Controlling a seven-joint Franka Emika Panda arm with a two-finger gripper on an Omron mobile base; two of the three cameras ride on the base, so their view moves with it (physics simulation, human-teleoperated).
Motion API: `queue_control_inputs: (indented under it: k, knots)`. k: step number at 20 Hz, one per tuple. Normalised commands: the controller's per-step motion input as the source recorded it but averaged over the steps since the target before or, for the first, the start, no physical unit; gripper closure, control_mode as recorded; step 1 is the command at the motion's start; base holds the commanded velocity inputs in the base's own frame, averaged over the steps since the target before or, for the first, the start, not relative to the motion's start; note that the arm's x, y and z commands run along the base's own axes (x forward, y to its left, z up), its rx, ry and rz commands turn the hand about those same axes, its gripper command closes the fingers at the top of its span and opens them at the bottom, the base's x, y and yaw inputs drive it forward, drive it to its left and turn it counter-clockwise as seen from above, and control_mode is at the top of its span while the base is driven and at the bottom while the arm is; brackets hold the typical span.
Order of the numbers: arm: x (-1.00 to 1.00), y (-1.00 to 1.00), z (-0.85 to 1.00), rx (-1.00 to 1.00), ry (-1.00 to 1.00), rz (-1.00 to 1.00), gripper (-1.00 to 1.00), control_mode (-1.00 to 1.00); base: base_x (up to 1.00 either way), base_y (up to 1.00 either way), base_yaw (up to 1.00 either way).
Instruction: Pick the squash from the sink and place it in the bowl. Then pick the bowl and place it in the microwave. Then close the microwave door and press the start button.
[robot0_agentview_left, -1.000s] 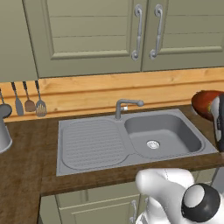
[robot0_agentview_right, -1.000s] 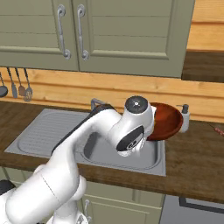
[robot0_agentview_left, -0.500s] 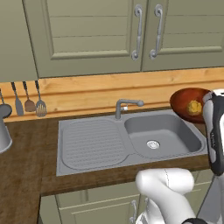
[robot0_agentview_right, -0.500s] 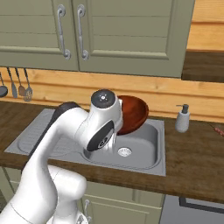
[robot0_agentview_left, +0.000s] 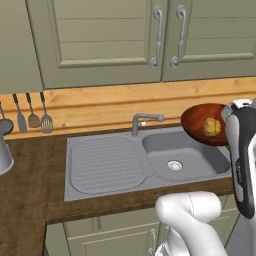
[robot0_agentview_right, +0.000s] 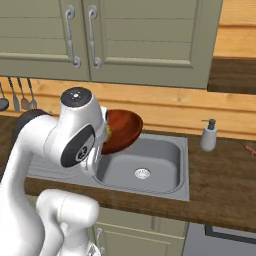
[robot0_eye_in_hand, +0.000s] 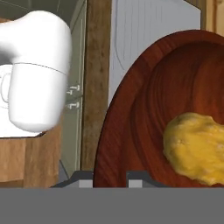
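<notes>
One step done: jaws (robot0_eye_in_hand: 110, 175) clamp rim of bowl (robot0_agentview_left: 205, 125), squash (robot0_agentview_left: 211, 126) inside. Bowl airborne, right of frame in left base view, above sink (robot0_agentview_left: 150, 157) basin. Left, by my judgement: microwave placement, door closing, start button.

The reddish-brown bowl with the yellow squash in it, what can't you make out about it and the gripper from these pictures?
- Gripper fingers: hand view, cut off by the bottom edge; the contact on the reddish-brown bowl's rim can't be made out.
- Bowl's right edge: left base view, hidden behind the white arm.
- Bowl's left part and lumpy yellow squash: right base view, mostly hidden by the arm's joint.
</notes>
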Motion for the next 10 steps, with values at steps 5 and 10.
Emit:
queue_control_inputs:
  k: [5, 10]
  knots:
    - [-0.59, 0.34, 0.36, 0.08, -0.04, -0.02, 1.0, -1.0, 0.0, 0.0, 0.0]
    - [-0.62, 0.32, 0.45, 0.07, -0.12, -0.01, 1.0, -1.0, 0.0, 0.0, 0.0]
